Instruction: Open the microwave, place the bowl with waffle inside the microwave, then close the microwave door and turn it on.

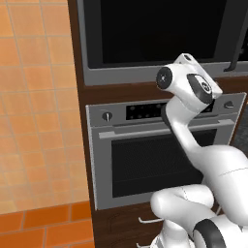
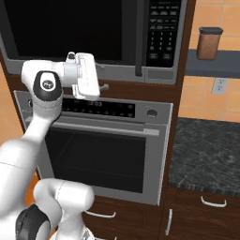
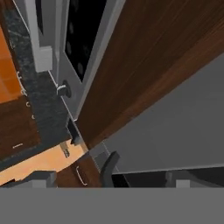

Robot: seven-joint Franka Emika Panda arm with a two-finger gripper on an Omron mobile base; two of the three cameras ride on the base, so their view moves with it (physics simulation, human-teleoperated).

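Black microwave door (image 2: 70, 28) closed; end effector (image 2: 104, 77) spread, empty; right view adds keypad (image 2: 161, 30).

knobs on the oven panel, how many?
2. One knob at the left end of the silver oven control panel, the other at the right end. The arm covers the panel's middle in the left base view; none show there in the right.

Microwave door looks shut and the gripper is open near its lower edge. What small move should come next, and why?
Probably shift the open gripper sideways and slightly up to the microwave door's handle, so its fingers straddle the bar. The microwave door appears closed, nothing is held, and the hand sits at the frame's lower edge, short of the handle's bottom end.
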